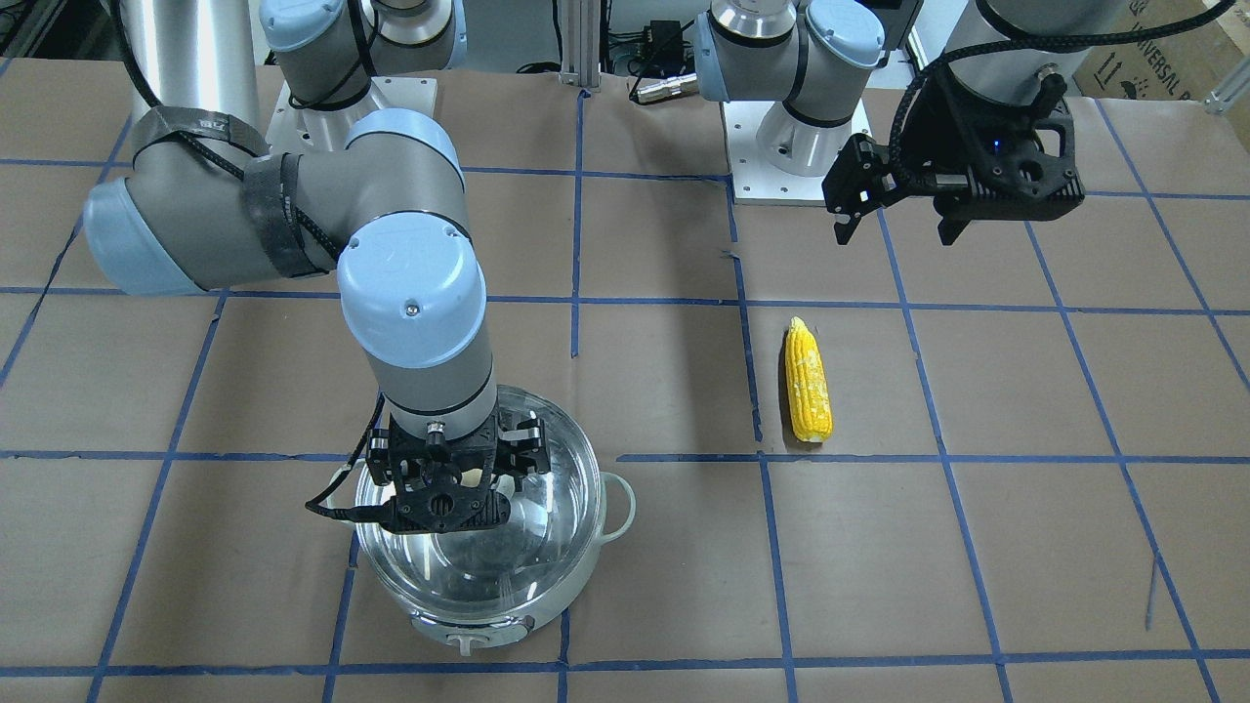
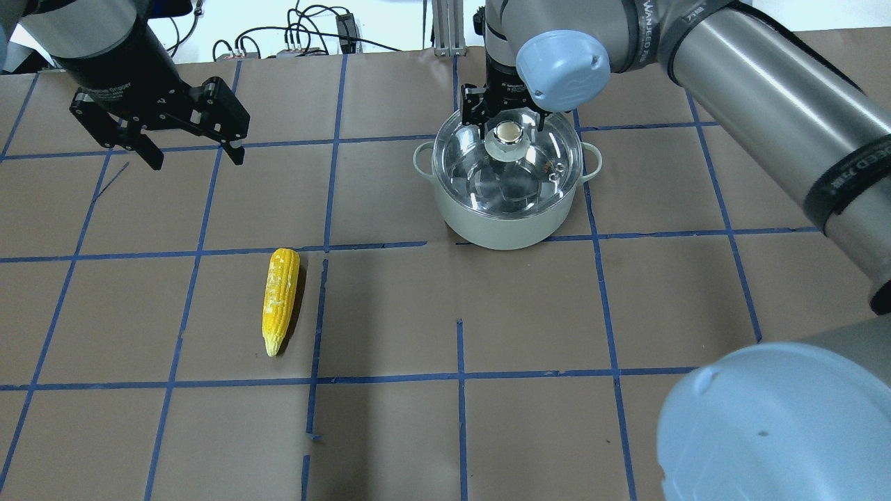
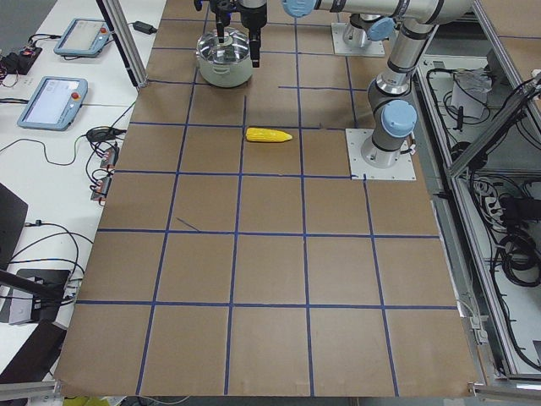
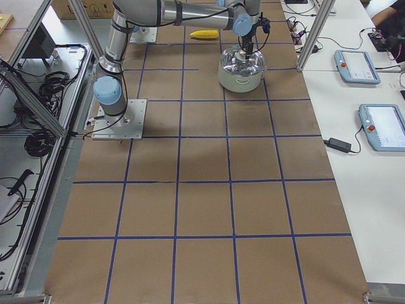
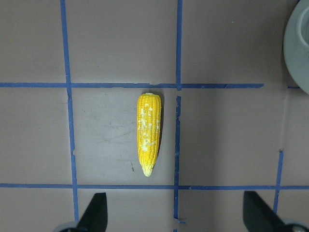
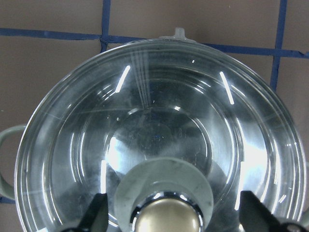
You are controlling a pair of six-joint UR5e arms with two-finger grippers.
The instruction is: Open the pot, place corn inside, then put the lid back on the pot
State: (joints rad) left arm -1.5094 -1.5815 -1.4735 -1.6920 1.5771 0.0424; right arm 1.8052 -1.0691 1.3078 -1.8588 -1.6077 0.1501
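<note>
The mint-green pot (image 2: pixel 501 226) stands on the table with the clear glass lid (image 2: pixel 550 149) on it. My right gripper (image 2: pixel 506 120) is open, with a finger on each side of the lid's cream knob (image 2: pixel 510 132), not closed on it. The right wrist view shows the lid (image 6: pixel 169 121), the knob (image 6: pixel 166 217) and both fingers (image 6: pixel 96 215) apart. The yellow corn (image 2: pixel 280 299) lies alone on the paper, far from the pot. My left gripper (image 2: pixel 195 160) is open and empty, hovering above the table behind the corn (image 5: pixel 148 133).
The table is covered in brown paper with a blue tape grid. The arms' white base plates (image 1: pixel 791 166) sit at the robot's side. Cables (image 2: pixel 292 35) lie past the far edge. The pot's rim (image 5: pixel 299 48) shows at the left wrist view's right edge.
</note>
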